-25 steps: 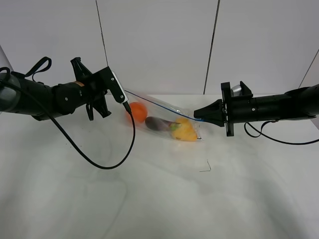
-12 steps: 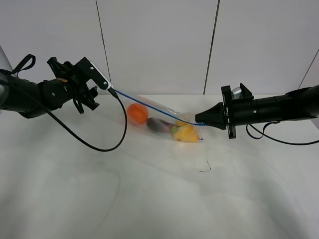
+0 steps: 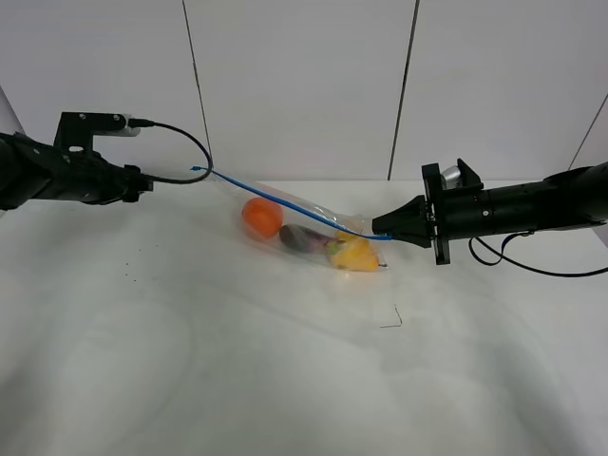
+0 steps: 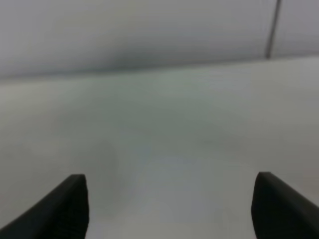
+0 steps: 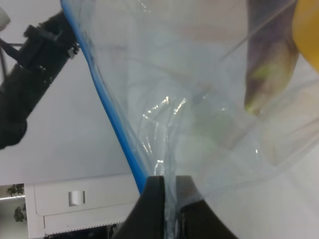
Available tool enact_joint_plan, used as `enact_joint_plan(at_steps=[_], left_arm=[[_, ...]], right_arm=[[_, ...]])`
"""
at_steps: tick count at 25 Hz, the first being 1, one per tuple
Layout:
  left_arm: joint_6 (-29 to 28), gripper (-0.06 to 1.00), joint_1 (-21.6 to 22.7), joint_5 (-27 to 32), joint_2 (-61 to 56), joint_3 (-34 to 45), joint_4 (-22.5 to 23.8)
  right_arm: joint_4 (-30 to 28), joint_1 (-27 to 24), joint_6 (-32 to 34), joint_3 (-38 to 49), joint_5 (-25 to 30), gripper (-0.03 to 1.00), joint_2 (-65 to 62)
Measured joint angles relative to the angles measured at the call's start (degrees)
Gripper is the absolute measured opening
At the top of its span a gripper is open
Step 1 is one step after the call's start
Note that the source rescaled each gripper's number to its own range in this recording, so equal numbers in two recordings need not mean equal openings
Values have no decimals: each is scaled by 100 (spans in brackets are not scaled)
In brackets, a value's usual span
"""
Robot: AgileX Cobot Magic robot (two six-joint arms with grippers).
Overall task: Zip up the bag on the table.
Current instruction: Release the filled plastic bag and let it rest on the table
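Note:
The bag [image 3: 309,226] is clear plastic and lies at the back middle of the white table [image 3: 285,370], holding an orange [image 3: 261,217], a purple piece [image 3: 302,237] and a yellow piece [image 3: 354,253]. Its blue zipper strip [image 3: 275,204] runs taut from its free left end up in the air to my right gripper [image 3: 382,230], which is shut on the bag's right corner. The right wrist view shows that pinch [image 5: 169,199] on the plastic beside the strip [image 5: 107,114]. My left gripper [image 3: 142,182] is drawn back at the far left, apart from the bag. It is open and empty [image 4: 169,204].
A small dark bent mark [image 3: 391,318] lies on the table in front of the bag. A grey panelled wall [image 3: 304,85] stands behind. The left arm's cable [image 3: 180,142] loops near the strip's left end.
My left gripper slid left along the zipper strip, let go of its end and drew back to the far left, turning level. The right gripper and bag stayed nearly still.

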Motion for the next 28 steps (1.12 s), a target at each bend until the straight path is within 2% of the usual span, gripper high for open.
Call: enact_joint_plan(at_steps=[4,6,8,10,14,16,18,28], left_arm=[[-94,94,248,2364,0,-705,142],[-311,94,276,3221,-6,-1017,332],[-780,94,275,3964,-6,-1236,659],[-1541,94,275,4440,-11,-1375,1255],[-3048,94,245,4974,-14,-1424,2804],[-3498,94,245,5170,-14,-1427,3232],[-3695,94,227,5341,-14,-1431,3395],[-3781,94,220,5972,-21,-1431,3416]], right_arm=[[0,0,0,0,5,0,0],[0,0,0,0,5,0,0],[0,0,0,0,5,0,0],[0,0,0,0,5,0,0],[0,0,0,0,5,0,0],[0,0,0,0,5,0,0],[0,0,0,0,5,0,0],[0,0,0,0,5,0,0]])
